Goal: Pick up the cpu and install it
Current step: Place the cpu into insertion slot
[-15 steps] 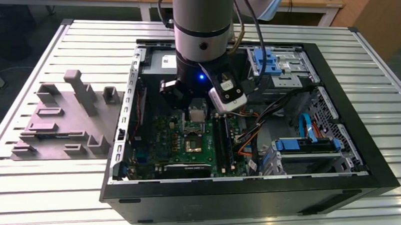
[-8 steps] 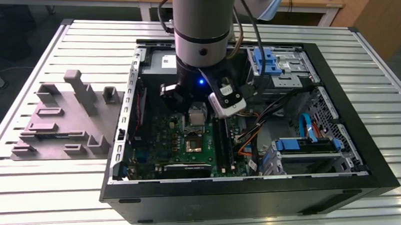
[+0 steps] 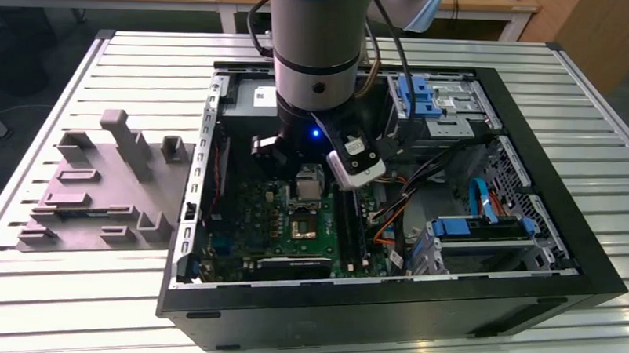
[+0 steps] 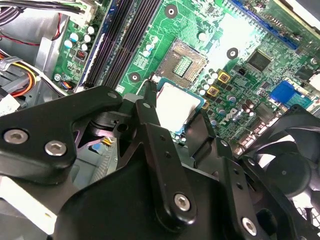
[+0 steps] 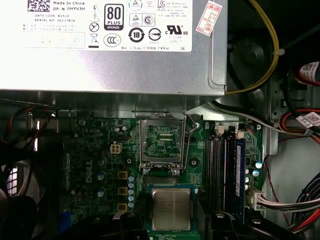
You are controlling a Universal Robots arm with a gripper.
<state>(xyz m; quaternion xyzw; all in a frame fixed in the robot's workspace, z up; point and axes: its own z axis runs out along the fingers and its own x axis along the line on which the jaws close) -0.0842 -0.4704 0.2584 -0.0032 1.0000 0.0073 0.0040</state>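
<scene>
Jaws pinching cpu [image 5: 171, 209]: thin square chip, silvery-grey top, greenish rim, beside empty socket [image 4: 188, 62].

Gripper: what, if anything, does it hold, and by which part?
The cpu, apparently pinched by two opposite edges in the gripper, near the open socket.

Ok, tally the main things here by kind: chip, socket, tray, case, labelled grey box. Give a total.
cpu: 1
motherboard socket: 1
grey moulded tray: 1
computer case: 1
grey box with white label: 1
Total: 5
</scene>
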